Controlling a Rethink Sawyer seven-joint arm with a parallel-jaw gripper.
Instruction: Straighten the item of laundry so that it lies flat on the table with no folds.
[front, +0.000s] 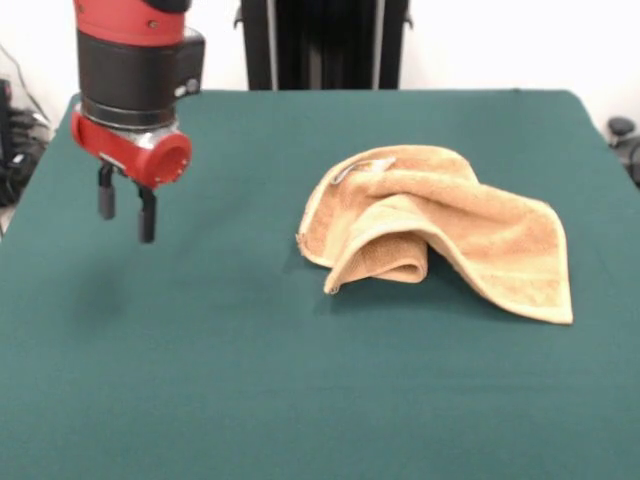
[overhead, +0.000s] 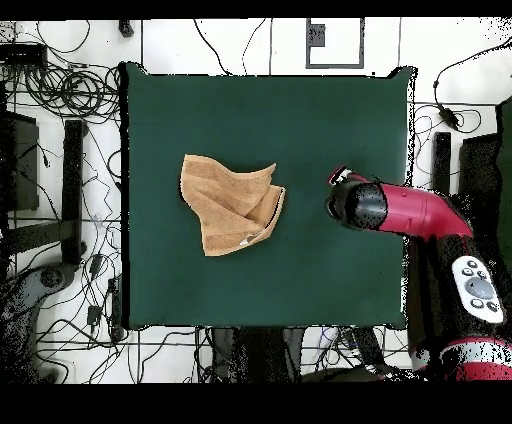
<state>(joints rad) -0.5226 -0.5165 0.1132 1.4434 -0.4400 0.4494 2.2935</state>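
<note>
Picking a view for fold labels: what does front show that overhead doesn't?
Front only: the pincer hangs open and empty above the table, apart from the hand towel; a rolled fold stands up along the towel's near edge.

Overhead only: the towel's whole outline on the cloth, and the cables on the floor around the table.

Both: a crumpled tan towel, folds still in, with the arm off to one side.
</note>
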